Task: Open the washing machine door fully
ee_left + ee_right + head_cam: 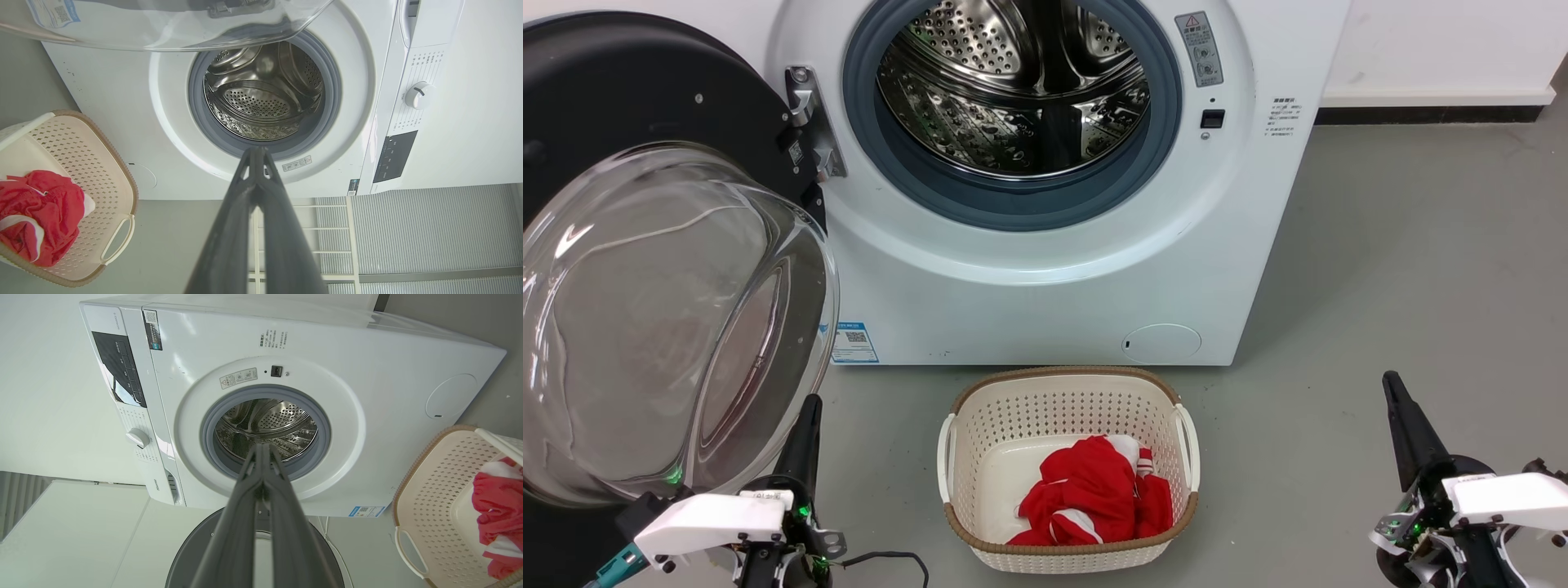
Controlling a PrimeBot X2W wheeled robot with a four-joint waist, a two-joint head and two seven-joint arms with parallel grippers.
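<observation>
The white washing machine (pixel 1054 286) stands ahead with its steel drum (pixel 1013 90) exposed. Its black round door (pixel 629 106) is swung wide out to the left on the metal hinge (pixel 809 122), the clear glass bowl (pixel 662 327) bulging toward me. My left gripper (pixel 810 408) is shut with nothing in it, low on the left, right beside the lower rim of the glass bowl. My right gripper (pixel 1390 384) is shut and empty at the lower right, well away from the machine. Both wrist views look at the open drum (pixel 261 98) (pixel 265 428) past shut fingertips (pixel 256 152) (pixel 262 448).
A cream perforated laundry basket (pixel 988 425) holding red and white clothing (pixel 1094 490) sits on the grey floor in front of the machine. A white wall with a dark skirting (pixel 1429 114) runs behind on the right. Bare floor lies right of the basket.
</observation>
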